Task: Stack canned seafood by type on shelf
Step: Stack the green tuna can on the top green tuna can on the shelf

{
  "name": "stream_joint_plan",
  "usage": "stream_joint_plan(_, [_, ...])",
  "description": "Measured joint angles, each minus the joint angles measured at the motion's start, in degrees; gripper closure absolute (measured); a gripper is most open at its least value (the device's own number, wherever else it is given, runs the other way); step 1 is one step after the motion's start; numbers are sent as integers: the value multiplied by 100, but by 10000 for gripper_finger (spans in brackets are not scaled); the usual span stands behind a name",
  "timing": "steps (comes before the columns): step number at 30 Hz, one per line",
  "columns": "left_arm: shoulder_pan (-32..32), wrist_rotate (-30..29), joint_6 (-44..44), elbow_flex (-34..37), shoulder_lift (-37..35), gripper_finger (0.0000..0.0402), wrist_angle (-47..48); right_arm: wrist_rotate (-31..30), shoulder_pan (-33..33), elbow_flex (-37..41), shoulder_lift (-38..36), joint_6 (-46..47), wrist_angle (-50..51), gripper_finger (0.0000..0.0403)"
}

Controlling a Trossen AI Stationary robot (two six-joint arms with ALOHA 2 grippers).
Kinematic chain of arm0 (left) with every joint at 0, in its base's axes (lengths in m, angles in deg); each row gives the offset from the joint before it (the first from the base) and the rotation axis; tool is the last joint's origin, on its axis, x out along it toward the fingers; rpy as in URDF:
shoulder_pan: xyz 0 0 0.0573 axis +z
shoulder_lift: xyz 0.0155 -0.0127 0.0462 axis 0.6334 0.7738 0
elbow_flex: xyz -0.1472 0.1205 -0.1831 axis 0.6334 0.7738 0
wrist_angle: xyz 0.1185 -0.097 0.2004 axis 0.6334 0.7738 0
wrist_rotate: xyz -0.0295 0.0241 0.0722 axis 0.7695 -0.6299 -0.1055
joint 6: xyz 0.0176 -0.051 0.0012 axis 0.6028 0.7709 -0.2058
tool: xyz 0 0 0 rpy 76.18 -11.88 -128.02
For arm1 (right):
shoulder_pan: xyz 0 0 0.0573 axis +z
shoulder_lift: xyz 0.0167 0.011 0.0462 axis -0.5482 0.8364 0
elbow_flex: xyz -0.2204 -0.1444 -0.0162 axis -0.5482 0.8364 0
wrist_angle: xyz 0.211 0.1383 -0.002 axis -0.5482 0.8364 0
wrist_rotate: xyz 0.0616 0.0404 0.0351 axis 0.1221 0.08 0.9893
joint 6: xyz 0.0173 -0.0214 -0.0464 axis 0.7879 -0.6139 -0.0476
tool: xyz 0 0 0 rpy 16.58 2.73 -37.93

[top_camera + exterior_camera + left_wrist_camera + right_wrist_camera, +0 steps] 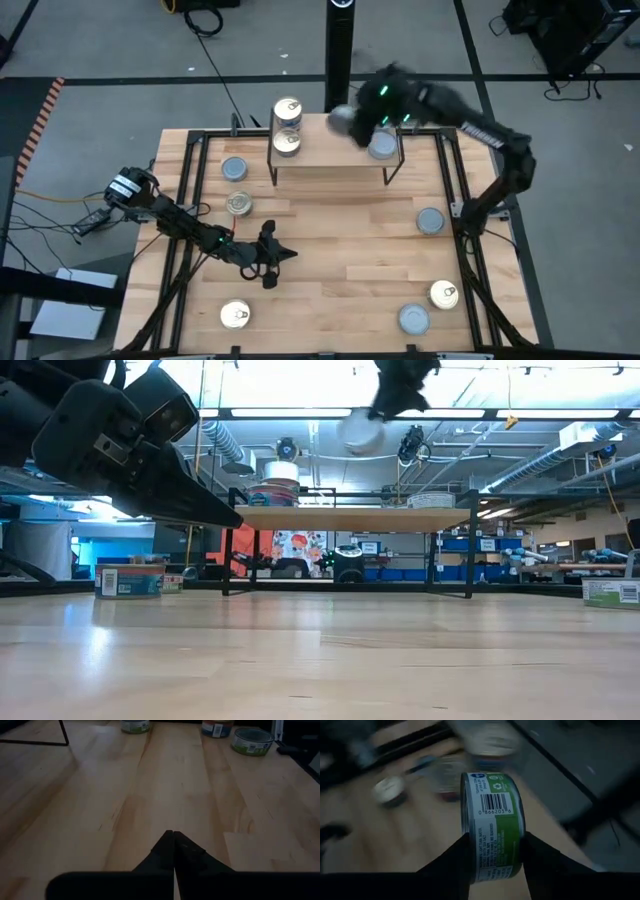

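The shelf [335,160] stands at the table's far middle. On its left end sit a gold-topped tin and, behind it, a taller gold-topped stack, on its right end a blue-grey tin [382,148]. My right gripper [345,118] hangs blurred, high above the shelf's far edge, shut on a green-labelled tin [492,815]; the low view shows this tin [362,432] well above the shelf [350,517]. My left gripper [270,255] is shut on nothing, low over the near-left table. My right gripper pinches the green-labelled tin between its two fingers [454,862], one on each flat face. The curved label wall [494,805] faces the wrist camera. The fingers slant downward from above. The tin is lifted clear of shelf and table.
Loose tins lie on the tabletop: a blue-grey one [235,168] and a gold one [238,204] left of the shelf, a gold one [234,315] near left, a blue-grey one [430,220] at right, and a gold one [444,294] and a blue-grey one [414,320] near right.
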Motion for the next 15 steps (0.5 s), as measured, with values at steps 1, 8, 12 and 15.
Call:
stream_joint_plan(1, [0,0,7,0,0,399,-1,116,-309,0,-36,136,114,259])
stream_joint_plan(8, [0,0,14,0,0,399,0,1513,-2176,552,7,543,198,259])
stream_joint_plan(12, [2,0,14,0,0,399,1,2054,-2751,1022,8,697,55,259])
stream_joint_plan(15, [2,0,8,0,0,399,0,2345,-2891,1327,7,746,-202,259])
